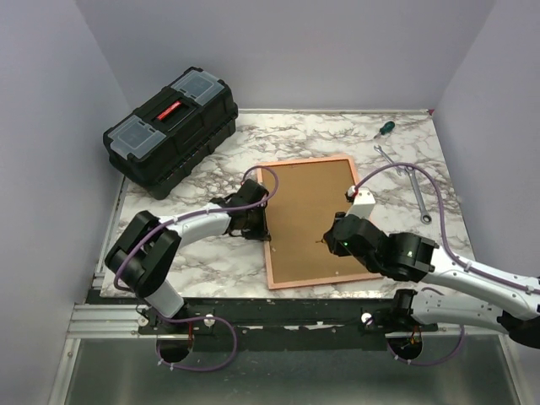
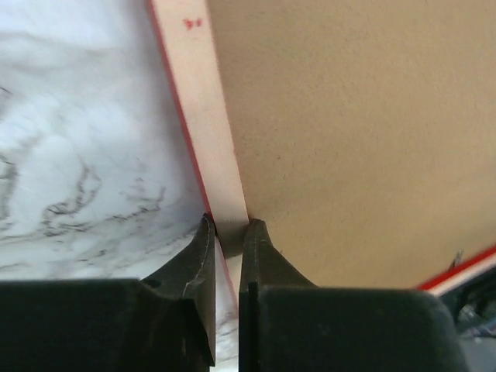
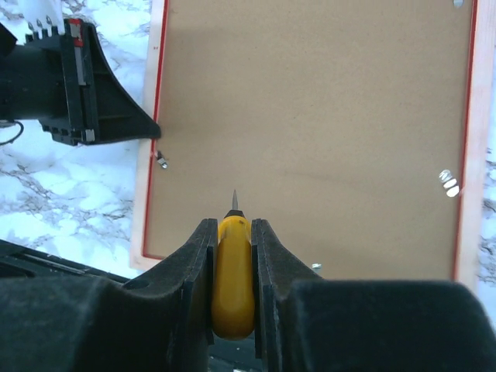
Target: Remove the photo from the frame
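Observation:
The red frame (image 1: 312, 283) lies face down on the marble table, its brown backing board (image 1: 308, 215) filling it. The photo is hidden under the board. My left gripper (image 1: 263, 221) is shut on the frame's left rim; in the left wrist view the rim (image 2: 205, 101) runs between its jaws (image 2: 230, 229). My right gripper (image 1: 331, 240) hovers over the board's near part, shut on a yellow-handled awl (image 3: 232, 279) whose tip points at the board (image 3: 310, 132). Small metal tabs (image 3: 162, 161) sit at the board's edges.
A black toolbox (image 1: 169, 131) stands at the back left. A green-handled screwdriver (image 1: 384, 128) and a wrench (image 1: 413, 190) lie at the back right. Grey walls close in the table on three sides.

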Robot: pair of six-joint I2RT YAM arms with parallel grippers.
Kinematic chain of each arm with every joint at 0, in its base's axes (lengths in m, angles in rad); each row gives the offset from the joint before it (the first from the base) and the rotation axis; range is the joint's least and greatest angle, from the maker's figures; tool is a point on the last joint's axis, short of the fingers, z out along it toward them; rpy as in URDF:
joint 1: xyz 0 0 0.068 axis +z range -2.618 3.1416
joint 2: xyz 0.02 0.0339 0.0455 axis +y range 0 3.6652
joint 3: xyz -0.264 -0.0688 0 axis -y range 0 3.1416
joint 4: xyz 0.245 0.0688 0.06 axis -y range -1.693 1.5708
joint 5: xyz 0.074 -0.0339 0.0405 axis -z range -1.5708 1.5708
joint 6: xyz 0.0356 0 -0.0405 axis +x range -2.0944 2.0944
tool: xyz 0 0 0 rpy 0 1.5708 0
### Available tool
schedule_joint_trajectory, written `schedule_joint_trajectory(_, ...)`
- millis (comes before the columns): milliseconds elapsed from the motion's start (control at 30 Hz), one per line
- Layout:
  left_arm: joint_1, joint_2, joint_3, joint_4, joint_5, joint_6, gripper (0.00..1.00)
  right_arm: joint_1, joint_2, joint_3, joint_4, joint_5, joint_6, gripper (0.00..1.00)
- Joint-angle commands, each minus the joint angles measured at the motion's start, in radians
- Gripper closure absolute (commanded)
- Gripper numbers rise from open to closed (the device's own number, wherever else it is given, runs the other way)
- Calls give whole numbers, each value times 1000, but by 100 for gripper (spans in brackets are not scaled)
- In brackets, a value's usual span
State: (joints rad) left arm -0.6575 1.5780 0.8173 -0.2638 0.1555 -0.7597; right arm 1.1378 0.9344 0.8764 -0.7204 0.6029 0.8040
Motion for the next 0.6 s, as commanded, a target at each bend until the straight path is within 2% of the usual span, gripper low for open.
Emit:
schedule_joint_trajectory(0,5,82,71,-257,-270,182,98,4,-48,-9,-90,56,37,99)
schedule_joint_trajectory(200,13,148,246,-400,-286,348,100,4,-66,-24,-98,42,43,99)
schedule_joint_trajectory(400,70,271,511,-566,-488,506,99,5,-25,-52,-38,-33,36,99)
schedule_joint_trajectory(433,95,283,547,-585,-482,498,94,5,-20,-58,-22,-45,36,99)
schedule_joint_trajectory(467,112,287,578,-594,-472,487,84,6,-15,-61,-9,-56,30,99)
schedule_joint_trajectory(500,129,280,594,-603,-461,472,66,5,-10,-62,2,-67,29,99)
schedule_joint_trajectory(567,144,222,582,-585,-428,444,47,6,-2,-57,10,-82,25,99)
